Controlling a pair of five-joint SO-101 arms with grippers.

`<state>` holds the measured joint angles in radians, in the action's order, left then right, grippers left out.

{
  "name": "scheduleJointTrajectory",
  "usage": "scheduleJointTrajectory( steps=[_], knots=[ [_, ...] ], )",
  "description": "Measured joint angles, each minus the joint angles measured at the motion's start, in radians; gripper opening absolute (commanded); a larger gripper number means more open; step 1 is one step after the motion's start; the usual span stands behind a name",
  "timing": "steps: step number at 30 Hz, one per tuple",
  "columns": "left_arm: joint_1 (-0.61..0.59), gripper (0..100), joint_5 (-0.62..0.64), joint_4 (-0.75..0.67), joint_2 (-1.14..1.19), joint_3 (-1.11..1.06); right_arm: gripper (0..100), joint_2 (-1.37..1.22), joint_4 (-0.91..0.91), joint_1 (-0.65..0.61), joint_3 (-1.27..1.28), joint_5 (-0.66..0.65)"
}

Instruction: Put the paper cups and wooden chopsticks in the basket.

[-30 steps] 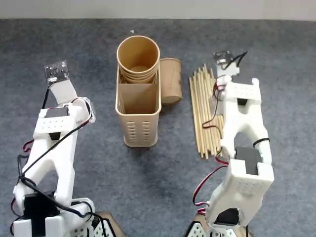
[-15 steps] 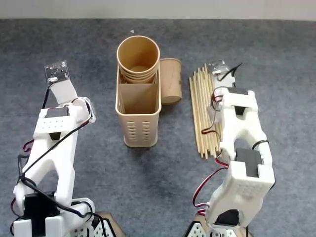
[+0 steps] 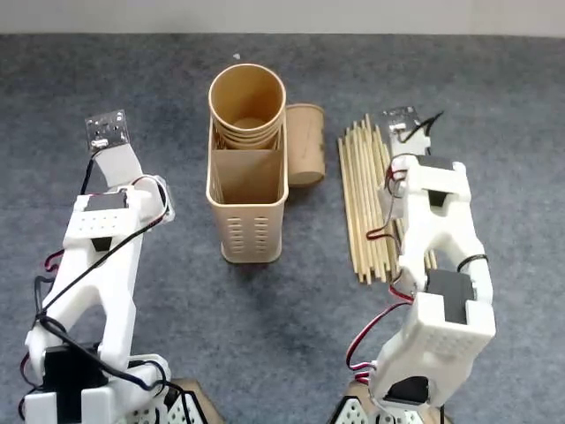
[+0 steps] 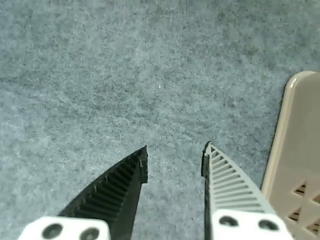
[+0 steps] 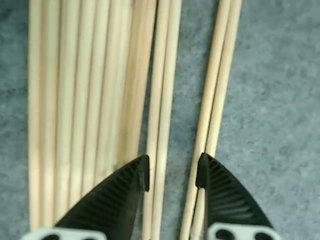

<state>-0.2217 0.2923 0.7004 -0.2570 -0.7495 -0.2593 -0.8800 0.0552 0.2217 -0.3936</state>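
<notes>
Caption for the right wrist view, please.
Right gripper, open, above wooden chopsticks lying side by side on the grey table.

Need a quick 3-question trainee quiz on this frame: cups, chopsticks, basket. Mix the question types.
1. True or false: the stack of brown paper cups stands in the beige plastic basket, in the compartment farther from the arms.
2. In the right wrist view, what shows between the fingers of the open right hand?
A) pale wooden chopsticks
B) a paper cup
C) the basket rim
3. Fill in: the single brown paper cup right beside the basket lies on its ____.

Key: 1 true; 2 A; 3 side.
</notes>
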Motion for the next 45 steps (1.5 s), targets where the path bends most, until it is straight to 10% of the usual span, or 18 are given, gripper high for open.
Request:
scheduleJointTrajectory(
  steps=[24, 45],
  knots=[
    [0.000, 20, 0.000, -0.002, 0.000, 0.000, 0.5, -0.259, 0.023, 0.097, -0.180, -0.032],
    [0.000, 20, 0.000, -0.002, 0.000, 0.000, 0.5, -0.275, -0.660, -0.040, -1.166, 0.161]
  ],
)
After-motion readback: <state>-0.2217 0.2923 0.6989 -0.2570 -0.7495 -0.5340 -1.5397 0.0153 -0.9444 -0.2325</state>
